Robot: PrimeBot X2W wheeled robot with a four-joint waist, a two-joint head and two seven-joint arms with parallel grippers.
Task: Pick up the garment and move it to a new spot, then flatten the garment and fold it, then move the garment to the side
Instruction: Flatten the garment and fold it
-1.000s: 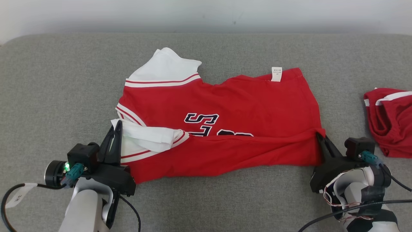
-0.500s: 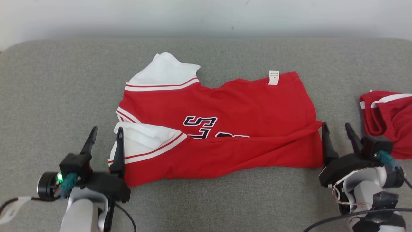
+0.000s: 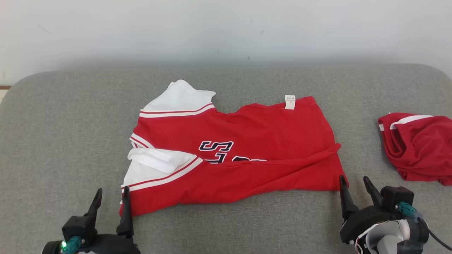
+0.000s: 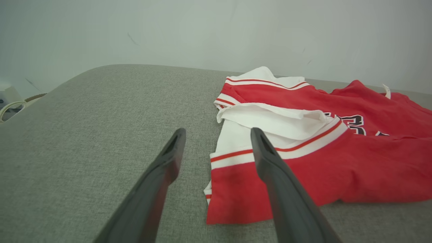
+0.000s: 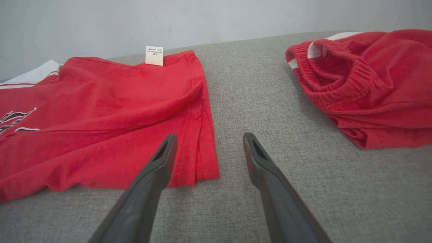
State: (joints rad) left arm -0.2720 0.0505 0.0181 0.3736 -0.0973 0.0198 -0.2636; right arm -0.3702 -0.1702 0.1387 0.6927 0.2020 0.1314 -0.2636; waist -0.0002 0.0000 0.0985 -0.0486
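Note:
The garment (image 3: 247,165) is a red jersey with white sleeves and dark lettering, folded lengthwise and lying flat in the middle of the grey padded surface (image 3: 70,123). My left gripper (image 3: 112,192) stands open at the jersey's near left corner, holding nothing. The left wrist view has its right finger (image 4: 266,158) over the striped sleeve edge of the jersey (image 4: 337,165). My right gripper (image 3: 354,180) is open just off the near right corner. In the right wrist view the right gripper (image 5: 209,137) straddles the hem corner of the jersey (image 5: 101,114), empty.
Red shorts (image 3: 416,148) with a white waistband stripe lie bunched at the right edge, also close on the right as the shorts (image 5: 364,84) in the right wrist view. A pale wall (image 3: 226,28) stands behind the surface. Bare grey padding stretches to the left.
Both grippers opened, let go of the jersey's near corners and drew back toward me. The head camera tilted, so the whole scene sits lower in view. The jersey lies flat.

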